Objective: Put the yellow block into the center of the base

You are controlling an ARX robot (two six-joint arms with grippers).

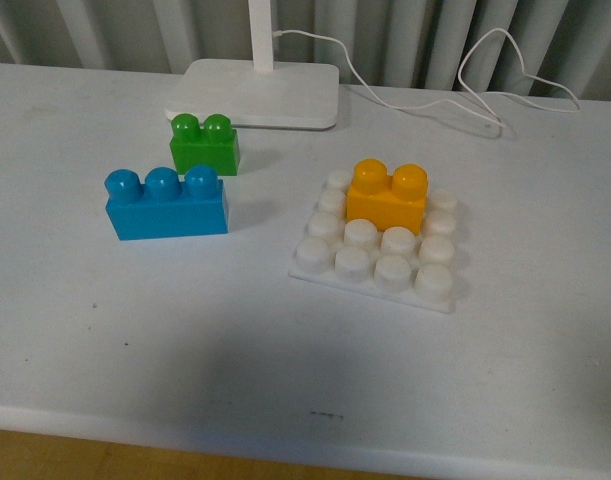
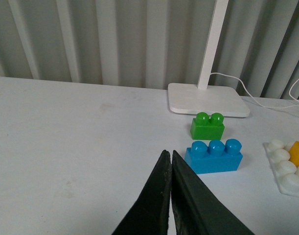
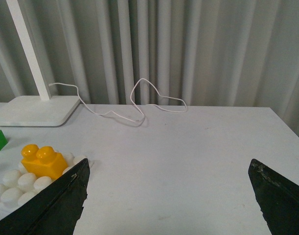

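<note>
Left gripper (image 2: 170, 196): closed, empty; blue brick (image 2: 213, 155) just ahead of it. Green brick (image 1: 205, 143): beyond the blue one. Base (image 1: 425, 296): on the worktop (image 1: 135, 330). Yellow block (image 1: 387, 195): seated on the base's far middle studs. Right gripper (image 3: 169, 196): wide open, empty, block ahead to one side. We judge insertion done; we would check seating and keep clear.

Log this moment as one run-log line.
yellow block: seated on base, off-centre toward back | left gripper: shut, empty | right gripper: open, empty
</note>
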